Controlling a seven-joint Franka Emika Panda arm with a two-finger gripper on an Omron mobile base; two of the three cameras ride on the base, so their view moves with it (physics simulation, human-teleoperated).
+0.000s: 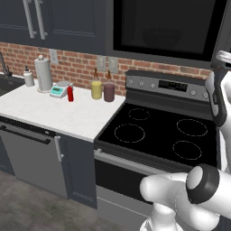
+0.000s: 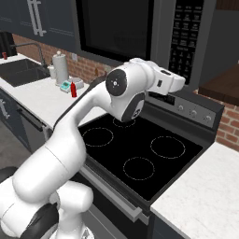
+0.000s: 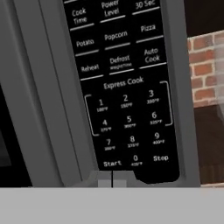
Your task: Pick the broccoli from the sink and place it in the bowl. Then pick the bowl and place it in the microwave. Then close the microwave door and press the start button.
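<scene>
tool [image 3: 112,180]: tips pressed together, empty, just below "Start"
keypad [image 3: 127,109]: Express Cook, digits, Stop, Reheat, Defrost, Popcorn, Pizza
microwave [image 2: 140,32]: door [image 2: 116,28] shut, above stove [image 2: 135,154]
bowl [image 1: 159,37]: faintly visible behind door glass
sink [image 2: 21,71]: far left, beyond tabletop [image 1: 54,113]

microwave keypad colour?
Black keypad with white lettering, set in a dark grey frame; clearest in the hand view.
</scene>
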